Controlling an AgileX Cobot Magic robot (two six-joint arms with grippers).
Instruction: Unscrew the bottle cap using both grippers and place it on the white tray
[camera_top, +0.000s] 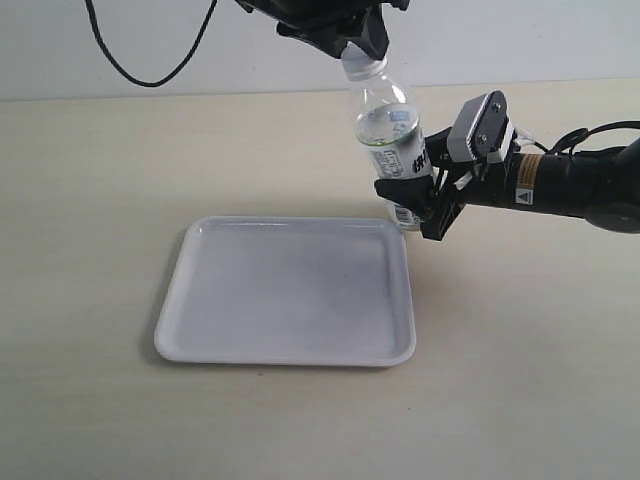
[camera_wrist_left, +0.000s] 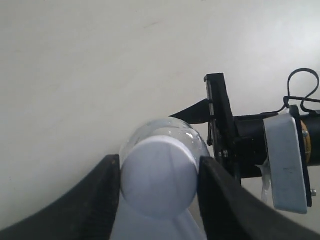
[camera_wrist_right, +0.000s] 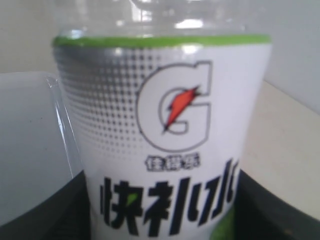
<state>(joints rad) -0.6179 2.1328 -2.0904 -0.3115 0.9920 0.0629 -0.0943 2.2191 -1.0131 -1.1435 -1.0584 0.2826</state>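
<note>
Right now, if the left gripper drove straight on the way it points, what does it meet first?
The bottle cap: it sits between the fingers of the left gripper, which look closed on it. Going further would likely press down into the bottle beneath.

The table is a pale cream, matte surface that runs back to a white wall. One thing plainly lies on it: the tray, glossy white and nearly square, with rounded corners and a low raised rim. It sits flat, left of the middle in the exterior view, and throws a thin shadow along its near edge. Just beyond its far right corner the bottle leans. Its base is hidden behind the right hand, so whether it touches the table cannot be told.
</note>
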